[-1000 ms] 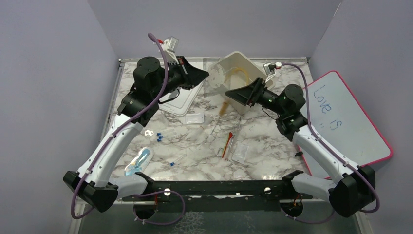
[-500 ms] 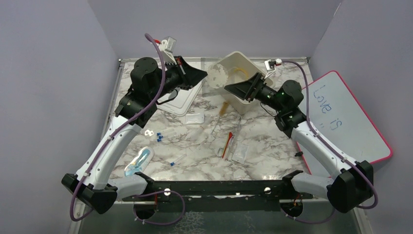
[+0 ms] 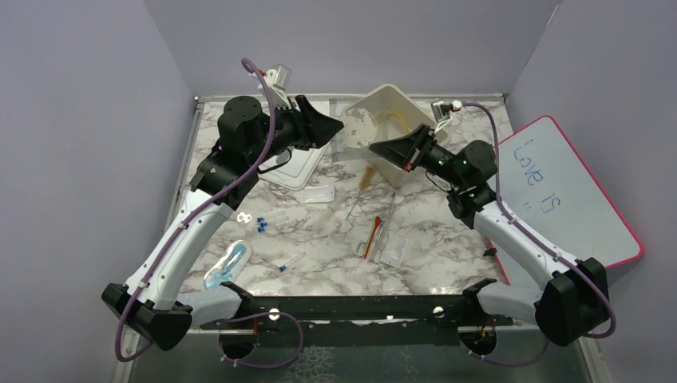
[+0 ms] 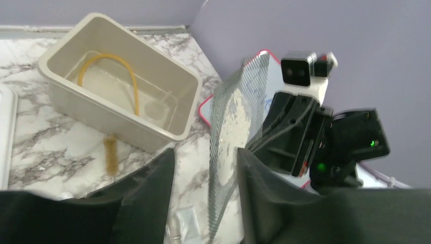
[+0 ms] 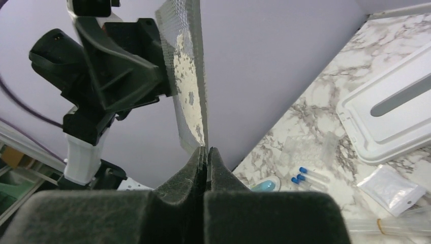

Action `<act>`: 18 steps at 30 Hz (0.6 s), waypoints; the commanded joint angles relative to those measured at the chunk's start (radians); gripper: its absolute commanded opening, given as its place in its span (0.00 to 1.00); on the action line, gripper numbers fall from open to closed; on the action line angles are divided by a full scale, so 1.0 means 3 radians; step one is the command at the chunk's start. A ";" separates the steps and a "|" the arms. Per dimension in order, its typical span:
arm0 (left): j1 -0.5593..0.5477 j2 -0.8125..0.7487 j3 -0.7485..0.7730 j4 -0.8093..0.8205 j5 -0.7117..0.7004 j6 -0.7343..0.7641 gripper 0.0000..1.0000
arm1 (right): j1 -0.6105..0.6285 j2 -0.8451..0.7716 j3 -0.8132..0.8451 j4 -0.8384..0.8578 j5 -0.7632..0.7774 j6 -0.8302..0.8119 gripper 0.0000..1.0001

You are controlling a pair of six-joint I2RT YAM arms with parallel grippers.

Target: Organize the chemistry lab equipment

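**Robot arms meet at a square grey wire-mesh gauze with a white centre patch, held upright in mid-air beside a beige plastic bin.**
The right gripper pinches one edge, jaws pressed together; the left gripper stands spread around the gauze. Amber rubber tubing lies in the bin.

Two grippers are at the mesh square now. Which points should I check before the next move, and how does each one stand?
1. Right gripper is shut on the mesh square: ok.
2. Its hold is deep enough: not ok, only the edge of the mesh sits at the fingertips.
3. Left gripper is open, with its fingers apart on either side of the mesh: ok.
4. Left gripper is free of the mesh on both sides: cannot tell.
5. Beige bin is open, with room inside beside the amber tubing: ok.
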 commanded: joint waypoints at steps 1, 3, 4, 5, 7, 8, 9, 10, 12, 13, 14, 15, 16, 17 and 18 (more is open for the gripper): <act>0.0031 -0.0144 -0.0087 -0.0162 -0.0476 0.0245 0.68 | 0.0016 -0.0112 0.0139 -0.0255 0.0210 -0.0353 0.01; 0.0035 -0.0200 -0.0134 -0.0262 -0.0778 0.0394 0.80 | 0.0002 -0.0088 0.0261 -0.0606 0.0315 -0.0641 0.01; 0.0036 -0.0224 -0.0158 -0.0313 -0.0936 0.0477 0.85 | -0.0020 -0.0062 0.0348 -0.0820 0.0365 -0.0815 0.01; 0.0035 -0.0250 -0.0184 -0.0365 -0.1119 0.0564 0.89 | -0.0042 -0.0015 0.0438 -0.1016 0.0409 -0.1008 0.01; 0.0036 -0.0294 -0.0258 -0.0430 -0.1381 0.0730 0.95 | -0.0100 0.0149 0.0726 -0.1583 0.0522 -0.1448 0.01; 0.0039 -0.0319 -0.0306 -0.0446 -0.1488 0.0811 0.97 | -0.0123 0.0240 0.0906 -0.1876 0.0635 -0.1655 0.00; 0.0040 -0.0350 -0.0351 -0.0445 -0.1530 0.0865 0.98 | -0.0162 0.0351 0.1088 -0.2154 0.0720 -0.1880 0.01; 0.0039 -0.0375 -0.0391 -0.0447 -0.1539 0.0923 0.99 | -0.0199 0.0461 0.1256 -0.2444 0.0817 -0.2062 0.01; 0.0040 -0.0402 -0.0471 -0.0434 -0.1471 0.1034 0.99 | -0.0301 0.0688 0.1526 -0.2798 0.0883 -0.2343 0.01; 0.0041 -0.0411 -0.0505 -0.0429 -0.1422 0.1091 0.99 | -0.0357 0.0790 0.1636 -0.2907 0.0889 -0.2446 0.01; 0.0039 -0.0404 -0.0541 -0.0419 -0.1364 0.1137 0.99 | -0.0409 0.0899 0.1738 -0.3006 0.0886 -0.2564 0.01; 0.0039 -0.0403 -0.0581 -0.0405 -0.1294 0.1197 0.99 | -0.0461 0.1010 0.1842 -0.3106 0.0922 -0.2668 0.01; 0.0039 -0.0394 -0.0621 -0.0390 -0.1233 0.1238 0.99 | -0.0513 0.1131 0.1943 -0.3216 0.0958 -0.2756 0.01; 0.0037 -0.0385 -0.0662 -0.0375 -0.1185 0.1274 0.99 | -0.0571 0.1244 0.2048 -0.3316 0.0968 -0.2835 0.01; 0.0040 -0.0368 -0.0706 -0.0353 -0.1142 0.1300 0.99 | -0.0614 0.1361 0.2148 -0.3397 0.0970 -0.2952 0.01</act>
